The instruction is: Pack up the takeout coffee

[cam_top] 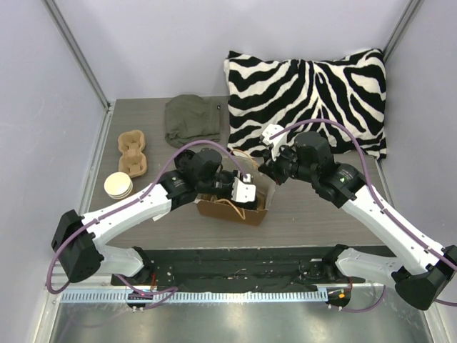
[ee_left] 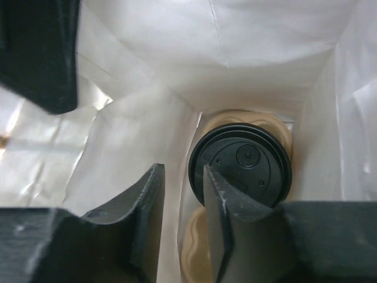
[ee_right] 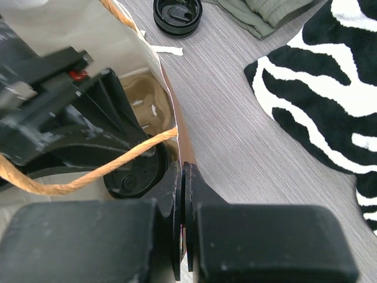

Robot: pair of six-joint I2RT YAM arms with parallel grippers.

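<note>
Starting at the left edge of the table: spare pulp carriers stacked close to the side wall, with a pale round stack just nearer, both well apart from the work. Behind them, toward the back edge, a crumpled green cloth. Open tabletop between these and the middle, save for a loose black lid near the bag.

At centre, a brown paper bag, standing open and white-lined. Reaching down into its mouth, the left gripper, fingers parted and gripping nothing, with bag walls close on every side in the left wrist view. Directly below, at the bag's bottom, the takeout coffee, capped with a black lid and seated in one hole of a pulp carrier. One fingertip overlapping the lid's near edge in that view, contact impossible to judge. A twine handle looping across the opening.

On the bag's right rim, the right gripper, clamped flat on the paper edge. Beyond it, open wood, then a zebra pillow filling the back right corner.
</note>
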